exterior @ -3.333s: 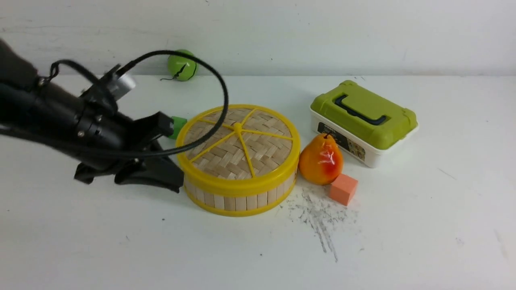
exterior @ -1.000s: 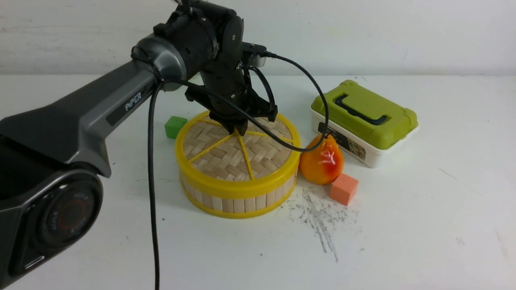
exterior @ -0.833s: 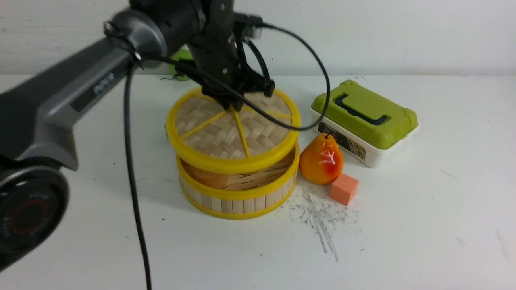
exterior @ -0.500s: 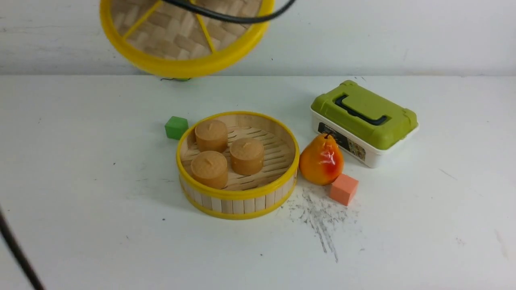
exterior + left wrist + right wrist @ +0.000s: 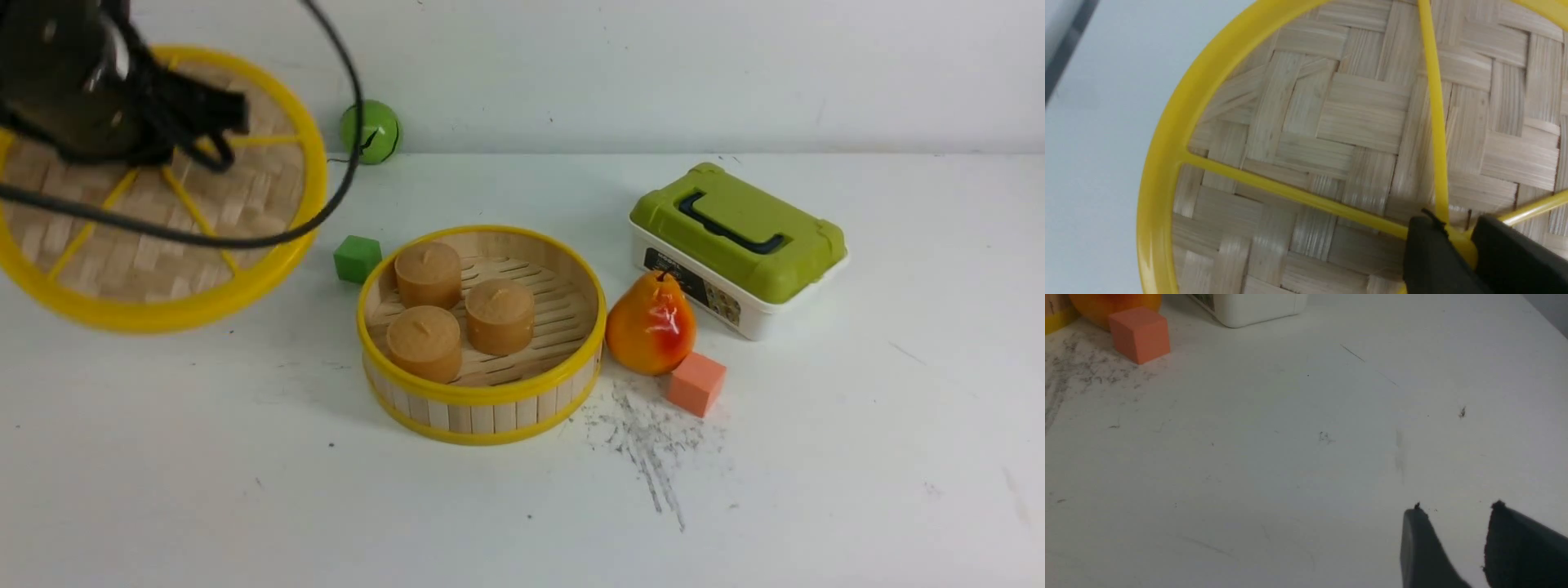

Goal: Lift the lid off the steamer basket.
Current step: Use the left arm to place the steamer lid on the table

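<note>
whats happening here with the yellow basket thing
The left gripper is clamped on the hub of the lid, holding it off to the left of the steamer basket. The basket sits open on the table with three brown cakes inside. The right gripper is open over bare table, holding nothing.

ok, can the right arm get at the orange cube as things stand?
Probably yes. The right hand is open and empty above the table, with only bare surface between it and the cube; the pear sits just beyond.
</note>
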Action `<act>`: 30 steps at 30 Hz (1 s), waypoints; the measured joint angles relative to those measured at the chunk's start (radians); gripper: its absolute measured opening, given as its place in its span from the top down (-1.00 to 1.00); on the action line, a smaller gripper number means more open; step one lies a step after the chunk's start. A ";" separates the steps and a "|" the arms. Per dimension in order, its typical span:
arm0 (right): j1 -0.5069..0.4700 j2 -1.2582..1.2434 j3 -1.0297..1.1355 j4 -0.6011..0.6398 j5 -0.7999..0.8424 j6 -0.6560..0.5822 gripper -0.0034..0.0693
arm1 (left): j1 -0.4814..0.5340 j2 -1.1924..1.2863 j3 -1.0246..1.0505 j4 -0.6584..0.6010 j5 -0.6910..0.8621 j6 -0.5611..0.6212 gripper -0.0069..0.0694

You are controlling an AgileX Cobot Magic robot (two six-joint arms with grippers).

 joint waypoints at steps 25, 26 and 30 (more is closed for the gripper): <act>0.000 0.000 0.000 0.000 0.000 0.000 0.25 | 0.135 0.200 0.203 -0.178 -0.271 -0.120 -0.14; 0.000 0.000 0.000 0.000 0.000 0.000 0.25 | 0.135 0.177 0.203 -0.184 -0.235 -0.093 -0.11; 0.000 0.000 0.000 0.000 0.000 0.000 0.25 | 0.135 0.003 0.203 -0.279 -0.143 0.069 0.40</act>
